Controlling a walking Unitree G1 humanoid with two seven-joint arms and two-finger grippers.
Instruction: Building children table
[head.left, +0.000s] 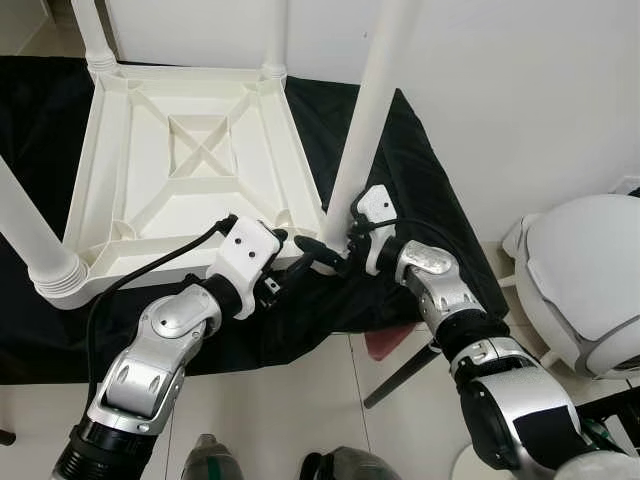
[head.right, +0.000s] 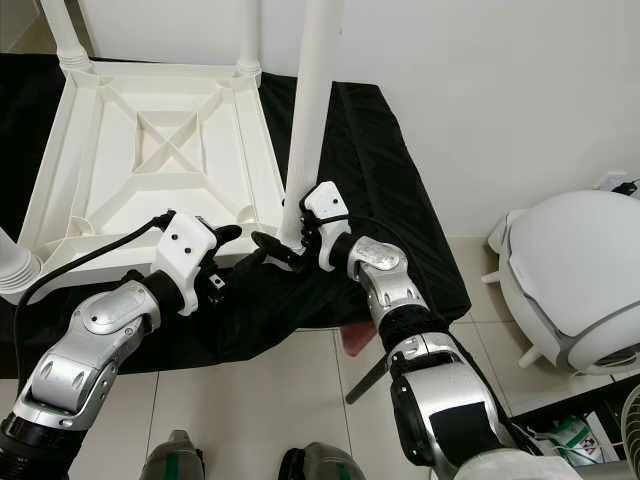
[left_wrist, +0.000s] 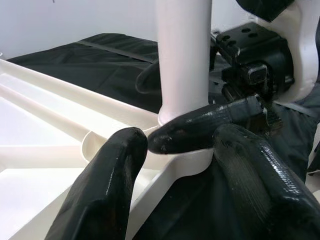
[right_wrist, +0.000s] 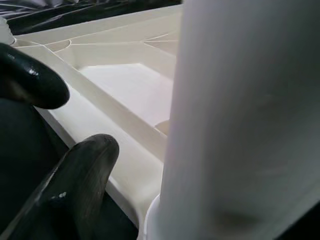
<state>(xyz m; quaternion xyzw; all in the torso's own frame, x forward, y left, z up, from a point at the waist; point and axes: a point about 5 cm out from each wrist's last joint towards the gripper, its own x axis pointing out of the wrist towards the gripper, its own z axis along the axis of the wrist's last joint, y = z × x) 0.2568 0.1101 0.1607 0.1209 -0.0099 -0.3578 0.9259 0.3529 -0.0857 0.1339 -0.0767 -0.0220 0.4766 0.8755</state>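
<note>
Upside-down tabletop (head.left: 190, 160) lies on the cloth (head.left: 400, 180) in the upper left of the frame, legs at its corners, and the nearest-right leg (head.left: 365, 120) rises through upper centre. Left gripper (head.left: 300, 262) and right gripper (head.left: 335, 250) meet at that leg's base (mid-frame). A round appliance (head.left: 585, 285) sits at the right edge on the floor (head.left: 290, 400).
</note>
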